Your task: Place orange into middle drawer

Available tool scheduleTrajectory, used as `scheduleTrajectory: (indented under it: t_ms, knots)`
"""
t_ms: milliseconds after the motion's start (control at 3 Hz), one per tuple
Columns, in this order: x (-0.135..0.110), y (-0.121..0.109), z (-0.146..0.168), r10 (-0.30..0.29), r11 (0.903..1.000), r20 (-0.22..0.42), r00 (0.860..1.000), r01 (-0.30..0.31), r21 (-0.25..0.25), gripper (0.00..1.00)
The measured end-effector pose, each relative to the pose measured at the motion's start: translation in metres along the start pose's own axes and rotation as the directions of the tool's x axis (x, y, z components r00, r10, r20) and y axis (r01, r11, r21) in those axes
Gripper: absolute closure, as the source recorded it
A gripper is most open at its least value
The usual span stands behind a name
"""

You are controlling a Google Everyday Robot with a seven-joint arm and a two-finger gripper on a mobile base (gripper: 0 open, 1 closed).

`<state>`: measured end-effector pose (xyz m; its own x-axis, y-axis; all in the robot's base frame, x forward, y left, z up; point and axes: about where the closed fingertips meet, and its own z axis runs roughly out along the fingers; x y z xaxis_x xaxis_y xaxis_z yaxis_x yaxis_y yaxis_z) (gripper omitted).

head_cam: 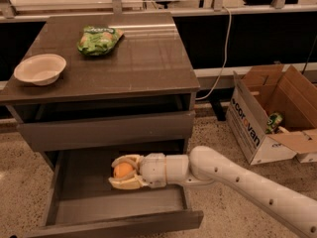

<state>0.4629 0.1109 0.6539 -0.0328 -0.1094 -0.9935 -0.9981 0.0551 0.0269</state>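
The gripper hugs the orange by its round sides, over the drawer. It looks smooth, firm and may roll.

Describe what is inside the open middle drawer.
The claw, shut on the orange, hangs inside the middle drawer, above its grey floor. The floor beneath the claw is bare.

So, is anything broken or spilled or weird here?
Nothing really stands out. The white bowl sits upright and the green snack bag lies flat on the cabinet top, with nothing spilled. The middle drawer is pulled open, and the gripper holds the orange over it.
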Motion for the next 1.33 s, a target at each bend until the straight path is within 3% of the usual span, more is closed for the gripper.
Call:
scheduleTrajectory:
  t_ms: [333, 667, 1333]
  knots:
    - [0.060, -0.003, 0.010, 0.054, 0.9985, -0.050, 0.997, -0.054, -0.009, 1.00]
    - [0.095, -0.006, 0.011, 0.081, 0.9966, -0.091, 0.993, -0.082, -0.008, 1.00]
    - [0.142, -0.029, 0.064, 0.101, 0.9948, -0.104, 0.989, -0.102, -0.006, 1.00]
